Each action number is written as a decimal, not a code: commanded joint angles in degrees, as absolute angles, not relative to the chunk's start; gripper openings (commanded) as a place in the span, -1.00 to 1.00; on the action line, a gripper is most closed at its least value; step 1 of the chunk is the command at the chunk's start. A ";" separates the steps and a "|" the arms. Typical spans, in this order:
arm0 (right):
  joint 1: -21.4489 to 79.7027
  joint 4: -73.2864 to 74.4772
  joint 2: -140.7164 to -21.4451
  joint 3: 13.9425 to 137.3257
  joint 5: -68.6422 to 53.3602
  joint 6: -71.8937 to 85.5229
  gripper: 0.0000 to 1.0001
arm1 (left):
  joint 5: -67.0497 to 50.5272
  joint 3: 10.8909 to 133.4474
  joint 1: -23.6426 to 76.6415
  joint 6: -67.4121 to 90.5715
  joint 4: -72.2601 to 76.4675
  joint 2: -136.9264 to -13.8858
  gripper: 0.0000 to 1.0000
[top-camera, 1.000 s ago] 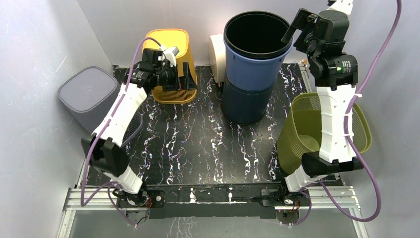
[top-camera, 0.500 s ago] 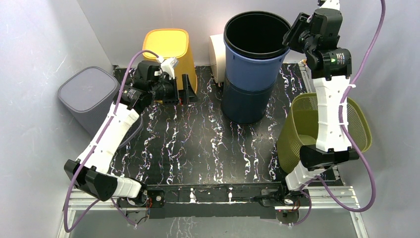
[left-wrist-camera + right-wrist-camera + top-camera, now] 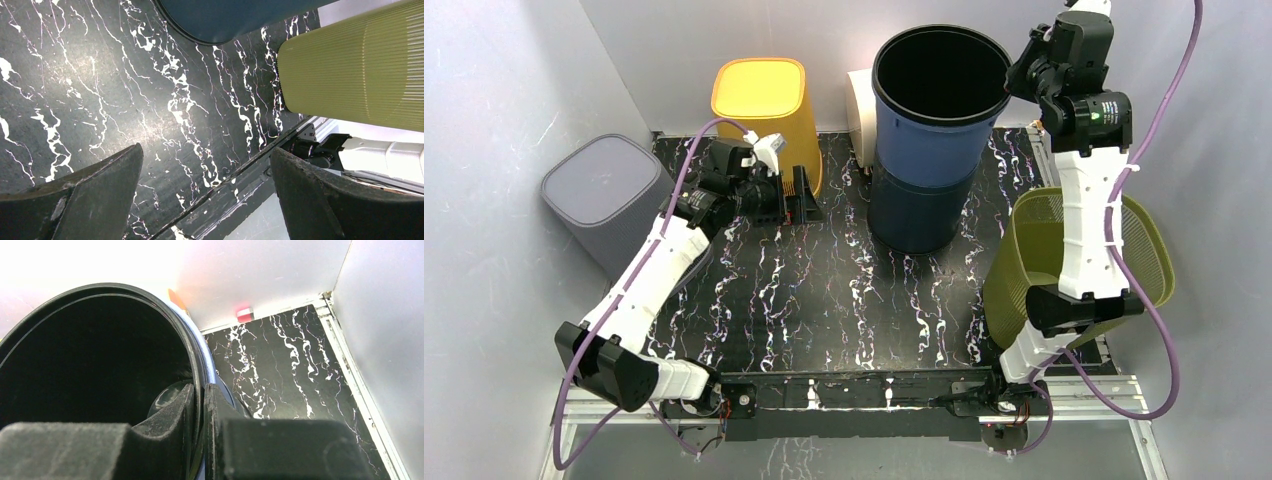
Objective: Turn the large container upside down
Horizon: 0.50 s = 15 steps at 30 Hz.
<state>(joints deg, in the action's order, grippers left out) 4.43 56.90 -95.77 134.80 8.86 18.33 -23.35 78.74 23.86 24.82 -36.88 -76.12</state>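
Since the right gripper [image 3: 200, 390] is clenched on the rim [image 3: 196, 352] of the large container [image 3: 929, 150], one finger inside the dark interior and one outside w/ no gap showing on the wrist cam, I read the grasp step as done and the tip-over as next. The container stands upright, mouth up, at the back centre of the table [image 3: 824, 290], btwn the yellow bin [image 3: 764, 95] and the green basket [image 3: 1049, 250]. The grip is on its right-hand edge.

The left gripper [image 3: 799, 195] is released, jaws wide apart. It hovers well above the marble top just beside the yellow bin, well apart from the container, holding nothing.

Next move, imo: lift and roll the wrist so the mouth swings down toward mid-table. That needs clearance, since the basket is near on the right and the wall is close behind. A one-sided pinch on a tall tub may slip or twist, so I'd prob. bring the left arm in to steady the far side. Can't tell if the upper and lower blue sections are one piece.
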 commanded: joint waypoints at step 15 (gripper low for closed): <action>4.24 40.19 -88.48 138.85 10.53 22.60 -1.00 | -20.89 102.68 24.09 24.04 -42.98 -82.41 0.97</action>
<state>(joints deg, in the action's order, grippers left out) 4.51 54.74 -95.59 137.91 9.69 20.03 -22.15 90.74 23.86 24.56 -40.51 -81.25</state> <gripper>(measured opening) 0.078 0.984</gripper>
